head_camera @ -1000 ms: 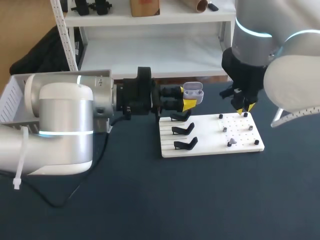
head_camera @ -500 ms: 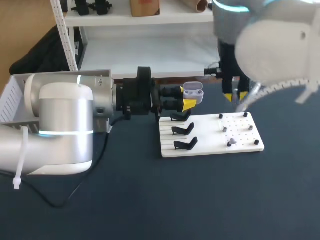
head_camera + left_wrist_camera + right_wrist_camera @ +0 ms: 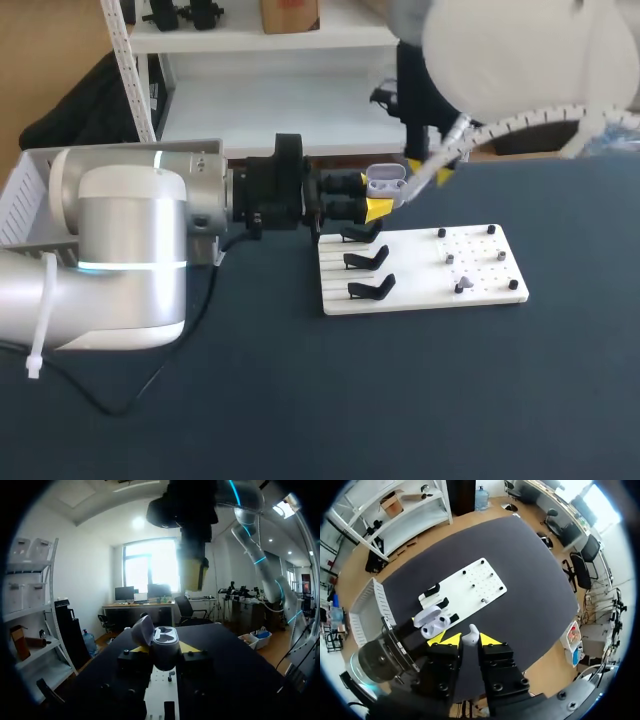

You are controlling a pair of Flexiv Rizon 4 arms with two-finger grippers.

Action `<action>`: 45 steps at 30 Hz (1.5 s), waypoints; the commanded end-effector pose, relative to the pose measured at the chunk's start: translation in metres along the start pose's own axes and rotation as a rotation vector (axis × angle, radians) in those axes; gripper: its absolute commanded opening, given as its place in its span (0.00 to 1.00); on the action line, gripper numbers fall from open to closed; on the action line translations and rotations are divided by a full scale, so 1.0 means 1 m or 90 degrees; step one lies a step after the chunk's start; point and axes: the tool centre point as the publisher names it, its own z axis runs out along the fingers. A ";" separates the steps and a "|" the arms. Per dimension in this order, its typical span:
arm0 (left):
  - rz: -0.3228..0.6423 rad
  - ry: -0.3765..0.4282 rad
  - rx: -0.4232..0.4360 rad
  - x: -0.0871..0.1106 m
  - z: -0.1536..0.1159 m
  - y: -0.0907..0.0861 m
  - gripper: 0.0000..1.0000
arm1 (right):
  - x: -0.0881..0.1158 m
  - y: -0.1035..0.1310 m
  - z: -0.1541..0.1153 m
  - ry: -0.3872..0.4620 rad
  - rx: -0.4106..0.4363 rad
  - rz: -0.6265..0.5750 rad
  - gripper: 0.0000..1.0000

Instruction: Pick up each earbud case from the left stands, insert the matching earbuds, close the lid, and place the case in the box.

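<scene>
My left gripper is shut on a white earbud case, held level above the back left corner of the white board. In the left wrist view the case sits between my yellow tips with its lid open and tilted back. My right gripper hangs just right of and above the case. In the right wrist view that gripper is shut on a small white earbud, with the open case below and slightly to one side.
Three black stands stand in a row on the board's left half. Its right half has pegs, and one small pale earbud remains on it. A white basket stands at the table's far left, behind my left arm.
My right arm has swung up and left, from over the board's back right pegs to beside the open case. My left arm and the case have not moved.
</scene>
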 end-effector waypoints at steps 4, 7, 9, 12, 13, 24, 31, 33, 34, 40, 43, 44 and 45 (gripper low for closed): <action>0.001 -0.002 -0.002 0.001 0.000 0.000 0.00 | -0.002 0.022 -0.004 -0.007 -0.005 -0.023 0.00; 0.001 -0.002 -0.002 0.001 0.000 0.000 0.00 | -0.003 0.029 -0.006 -0.011 -0.009 -0.036 0.00; 0.001 -0.002 -0.002 0.001 0.000 0.000 0.00 | -0.003 0.033 -0.006 -0.010 -0.012 -0.041 0.00; 0.001 -0.002 -0.002 0.001 0.000 0.000 0.00 | -0.003 0.037 -0.002 -0.009 -0.010 -0.048 0.00; 0.001 -0.002 -0.002 0.001 0.000 0.000 0.00 | -0.003 0.038 0.000 -0.007 -0.011 -0.050 0.00; 0.001 -0.002 -0.002 0.001 0.000 0.000 0.00 | 0.003 0.039 0.018 0.011 -0.009 -0.057 0.00; 0.001 -0.002 -0.002 0.001 0.000 0.000 0.00 | 0.004 0.038 0.024 0.019 -0.008 -0.053 0.00; 0.001 -0.002 -0.002 0.001 0.000 0.000 0.00 | 0.005 0.038 0.025 0.020 -0.008 -0.053 0.00; 0.001 -0.002 -0.002 0.001 0.000 0.000 0.00 | 0.005 0.038 0.025 0.020 -0.008 -0.052 0.00; 0.001 -0.002 -0.002 0.001 0.000 0.000 0.00 | 0.004 0.038 0.027 0.019 -0.005 -0.050 0.00; 0.001 -0.002 -0.002 0.001 0.000 0.000 0.00 | 0.003 0.039 0.029 0.023 -0.008 -0.049 0.00; 0.001 -0.002 -0.002 0.001 0.000 0.000 0.00 | 0.003 0.039 0.029 0.022 -0.007 -0.050 0.00; 0.001 -0.002 -0.002 0.001 0.000 0.000 0.00 | 0.003 0.039 0.029 0.022 -0.006 -0.051 0.00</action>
